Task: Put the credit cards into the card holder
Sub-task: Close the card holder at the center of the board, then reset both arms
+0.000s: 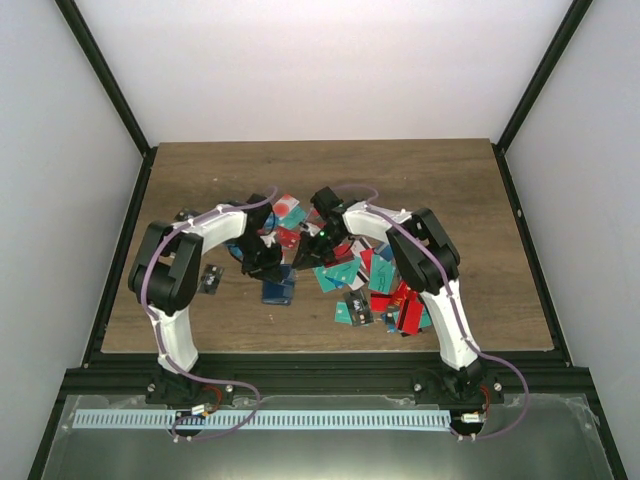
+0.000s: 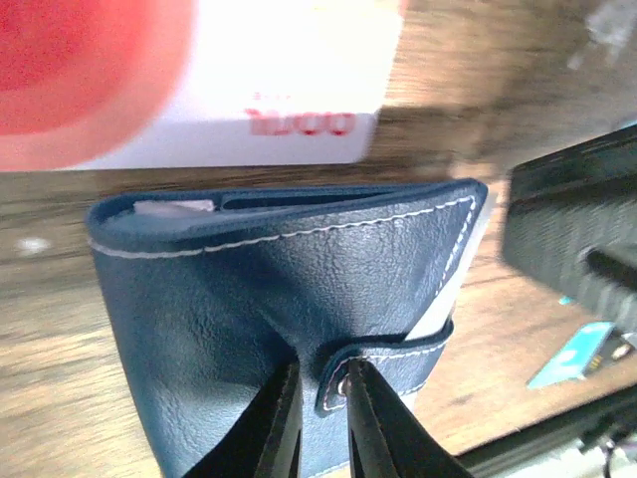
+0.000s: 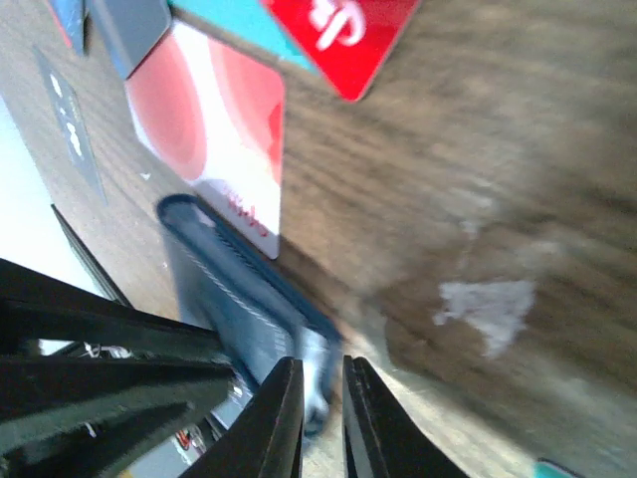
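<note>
The navy card holder [image 2: 229, 299] fills the left wrist view, stitched edge up, with a pale edge showing along its right side. My left gripper [image 2: 323, 393] is shut on it at the strap tab. In the top view the holder [image 1: 278, 290] sits between the two grippers [image 1: 268, 268] [image 1: 300, 258]. My right gripper [image 3: 320, 373] has its jaws close together on the holder's pale near corner [image 3: 317, 363]; this view is blurred. A white-with-red card [image 2: 249, 90] [image 3: 224, 149] lies on the table just beyond the holder. Several credit cards [image 1: 365, 280] lie heaped to the right.
A red card [image 3: 343, 30] and a teal card [image 2: 582, 354] lie close by. Black credit cards sit at the left. The wooden table [image 1: 450, 190] has black frame rails along its sides.
</note>
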`<state>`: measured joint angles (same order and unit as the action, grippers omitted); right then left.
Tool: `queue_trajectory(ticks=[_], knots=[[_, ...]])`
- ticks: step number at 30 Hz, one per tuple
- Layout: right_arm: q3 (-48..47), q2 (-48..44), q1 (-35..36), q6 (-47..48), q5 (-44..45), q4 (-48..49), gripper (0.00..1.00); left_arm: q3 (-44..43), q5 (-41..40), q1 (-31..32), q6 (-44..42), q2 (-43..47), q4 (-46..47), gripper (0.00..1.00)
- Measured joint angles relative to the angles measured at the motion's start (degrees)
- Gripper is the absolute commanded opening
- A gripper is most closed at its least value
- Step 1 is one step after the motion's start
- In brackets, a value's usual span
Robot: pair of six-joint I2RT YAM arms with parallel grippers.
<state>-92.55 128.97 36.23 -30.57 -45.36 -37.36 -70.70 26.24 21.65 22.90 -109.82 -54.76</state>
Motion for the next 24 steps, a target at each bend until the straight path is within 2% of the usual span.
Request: queue_trajectory(ticks=[5, 9, 14, 16, 20, 21, 22, 24], knots=[[-1.5, 0.3, -0.9, 0.1, 1.2, -0.8, 0.17, -0.5, -7.2, -0.6, 0.2, 1.7, -2.2, 0.27], [-4.7, 0.0, -1.2, 0.1, 1.1, -1.0, 0.19, -0.7, -11.9, -1.1, 0.2, 3.3, -3.0, 0.39], [-6.3, -3.7, -1.2, 0.1, 1.4, -1.1, 0.3, -1.7, -14.7, -1.7, -0.7, 7.3, -3.4, 0.58], [-6.5, -6.1, -1.2, 0.2, 2.1, -1.2, 0.41, -2.6, -15.5, -1.8, -1.0, 10.2, -3.5, 0.63], [-7.5, -11.6, -1.2, 1.6, 5.6, -1.3, 0.7, -5.2, -17.5, -2.6, -2.3, 16.5, -3.1, 0.78], [-7.7, -13.2, -1.2, 1.4, 6.7, -1.4, 0.96, -5.7, -18.3, -3.1, -2.4, 18.3, -2.6, 0.84], [-7.9, -14.8, -1.2, 1.6, 8.2, -1.5, 1.0, -5.9, -19.0, -3.7, -2.9, 19.7, -2.1, 0.88], [-7.9, -18.4, -1.3, 2.1, 11.6, -1.6, 1.0, -6.1, -20.7, -5.3, -3.5, 23.2, -0.4, 0.94]])
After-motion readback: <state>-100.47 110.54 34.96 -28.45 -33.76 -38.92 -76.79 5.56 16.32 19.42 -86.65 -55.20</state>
